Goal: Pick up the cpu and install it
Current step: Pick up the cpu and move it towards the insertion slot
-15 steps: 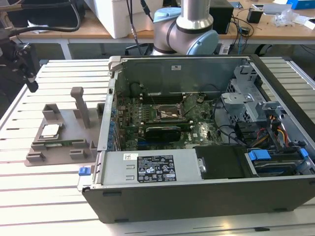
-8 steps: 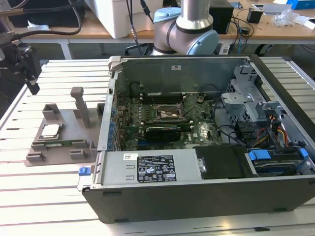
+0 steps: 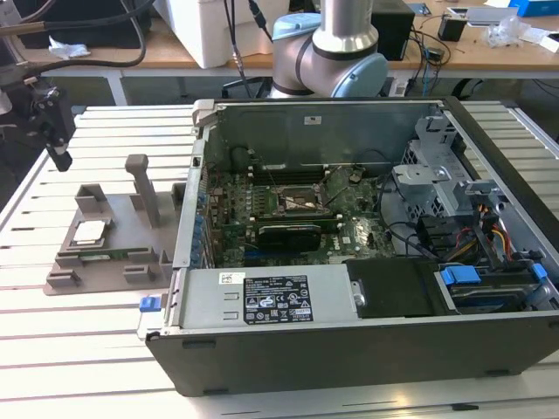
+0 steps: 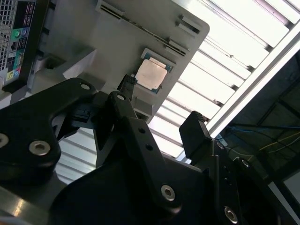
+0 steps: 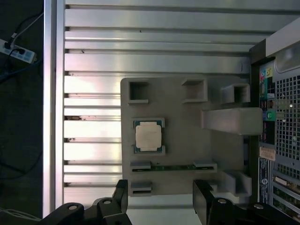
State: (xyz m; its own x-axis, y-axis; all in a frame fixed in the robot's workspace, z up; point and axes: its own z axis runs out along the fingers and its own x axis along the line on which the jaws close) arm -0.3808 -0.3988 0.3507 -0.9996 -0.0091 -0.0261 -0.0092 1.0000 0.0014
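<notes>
In the exterior view, the black two-finger gripper (image 3: 59, 155) was seen hanging above the slatted aluminium table (image 3: 87, 349), towards the exterior view's left, apart from the grey moulded plastic tray with upright posts (image 3: 122, 229). The cpu, a small flat square chip with a pale silver-grey metal top (image 3: 90, 231), was seated in a recess of that tray. The open dark computer case (image 3: 349, 314) was placed just beside the tray, on the exterior view's right, with its green motherboard (image 3: 349, 236) exposed. The silver and blue robot arm (image 3: 327, 44) was seen rising behind the case.

In the second wrist view, the gripper (image 4: 161, 108) was shown with its fingers (image 4: 194, 129) spread apart and nothing held between them. The cpu (image 4: 151, 75) was seen lying flat in the tray (image 4: 103, 42), beyond the fingertips and untouched.

In the first wrist view, the gripper (image 5: 161, 197) was again seen parted and empty. The cpu (image 5: 148, 136) was framed in its square pocket of the tray (image 5: 183, 140), clear of both fingers. The case (image 5: 281, 140) was seen against the tray's right edge.
</notes>
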